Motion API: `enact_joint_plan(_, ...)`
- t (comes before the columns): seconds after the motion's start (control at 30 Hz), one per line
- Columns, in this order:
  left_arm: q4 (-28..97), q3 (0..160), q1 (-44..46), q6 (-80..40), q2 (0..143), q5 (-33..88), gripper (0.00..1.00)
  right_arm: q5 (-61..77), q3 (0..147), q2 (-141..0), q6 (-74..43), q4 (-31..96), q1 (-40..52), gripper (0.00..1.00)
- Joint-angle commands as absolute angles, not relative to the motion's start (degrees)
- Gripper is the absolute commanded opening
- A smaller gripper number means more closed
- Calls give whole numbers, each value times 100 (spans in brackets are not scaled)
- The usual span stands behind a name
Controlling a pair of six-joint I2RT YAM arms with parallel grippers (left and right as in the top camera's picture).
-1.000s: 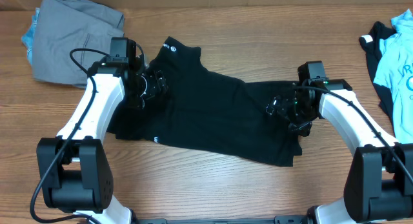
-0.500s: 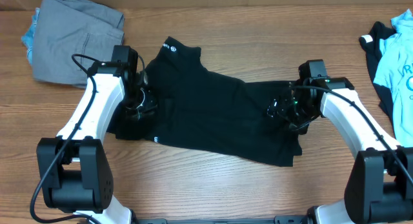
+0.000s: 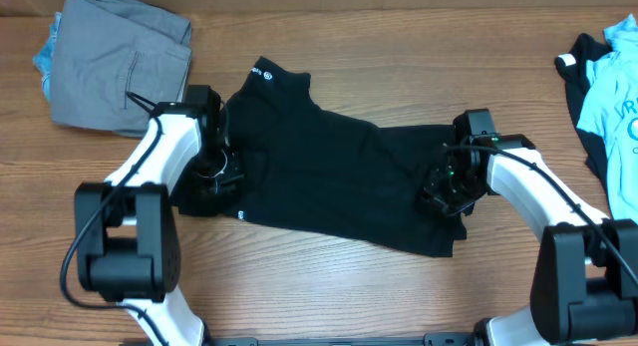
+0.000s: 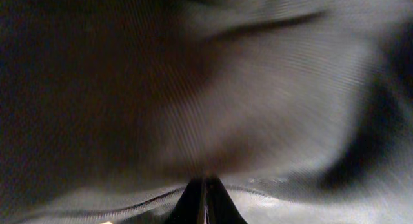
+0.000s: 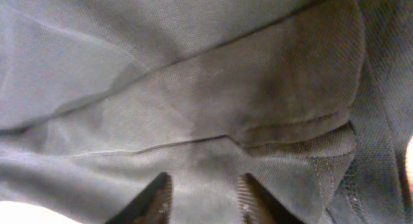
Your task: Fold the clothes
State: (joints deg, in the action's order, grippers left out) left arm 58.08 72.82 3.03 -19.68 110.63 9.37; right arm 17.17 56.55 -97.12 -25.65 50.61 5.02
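The clothes in play are a black T-shirt (image 3: 329,172), spread flat mid-table with a sleeve and small white logo (image 3: 267,75) at the back left. My left gripper (image 3: 214,174) presses down on the shirt's left part. In the left wrist view its fingers (image 4: 205,185) are shut together on a ridge of the dark fabric (image 4: 258,88). My right gripper (image 3: 442,193) rests on the shirt's right end. Seen from the right wrist, its fingers (image 5: 205,182) stand a little apart, with a hump of shirt fabric (image 5: 193,108) between them.
A grey garment (image 3: 115,57) lies over something light blue (image 3: 45,59) at the back left corner. At the right edge, a light blue T-shirt (image 3: 620,102) lies on a black one (image 3: 578,72). Bare wood table (image 3: 329,286) runs along the front.
The left gripper has come forward and down onto the shirt's left part and shut. The right gripper has sunk onto the shirt's right end, and its fingers have drawn closer together.
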Motion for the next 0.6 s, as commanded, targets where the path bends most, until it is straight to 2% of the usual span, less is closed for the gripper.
enact_joint_plan(0.0, 5837, 7244, 276, -1907, 11439, 834, 4, 1487, 5537, -9996, -2574, 5039, 506, 26)
enact_joint_plan(0.3, 6534, 7240, 62, -2163, 11725, 460, 4, 1153, 5533, -10451, -2733, 5107, 222, 16)
enact_joint_plan(0.57, 6973, 7236, 40, -2405, 11723, 353, 4, 902, 5533, -10451, -2853, 5151, -469, 7)
